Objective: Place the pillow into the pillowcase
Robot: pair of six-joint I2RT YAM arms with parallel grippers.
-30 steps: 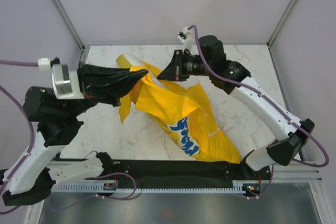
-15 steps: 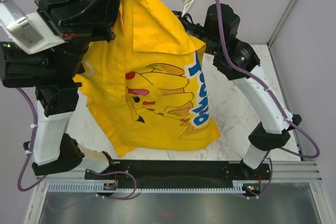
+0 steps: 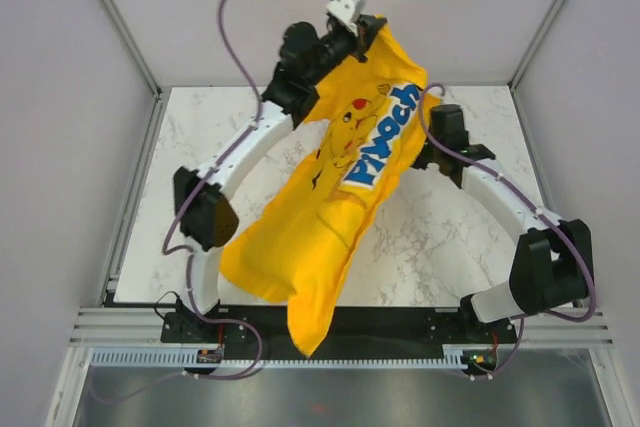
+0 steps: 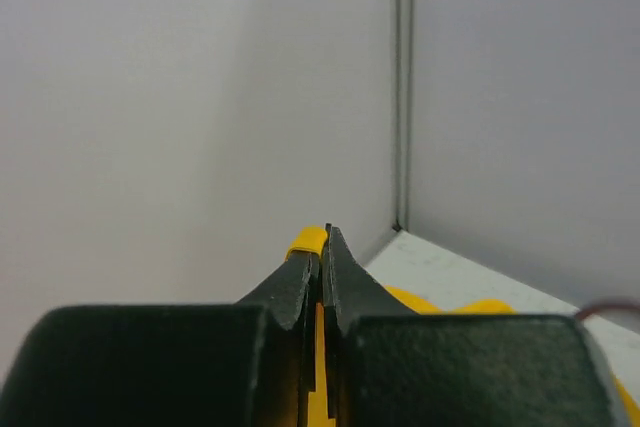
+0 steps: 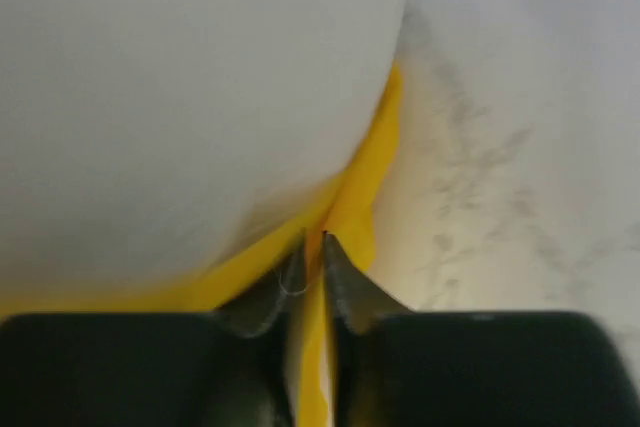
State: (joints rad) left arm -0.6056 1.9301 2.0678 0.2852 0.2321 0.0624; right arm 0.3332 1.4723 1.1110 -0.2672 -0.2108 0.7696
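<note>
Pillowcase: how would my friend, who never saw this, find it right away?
Look at the white marble table in the top view. Across its middle hangs the pillowcase, held up at the far end by the left gripper. It is the only bright yellow thing there, with a Pikachu cartoon and blue letters on it.

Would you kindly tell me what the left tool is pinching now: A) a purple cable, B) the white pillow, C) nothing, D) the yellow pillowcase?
D: the left wrist view shows the left tool closed on a yellow fold of the pillowcase.
</note>
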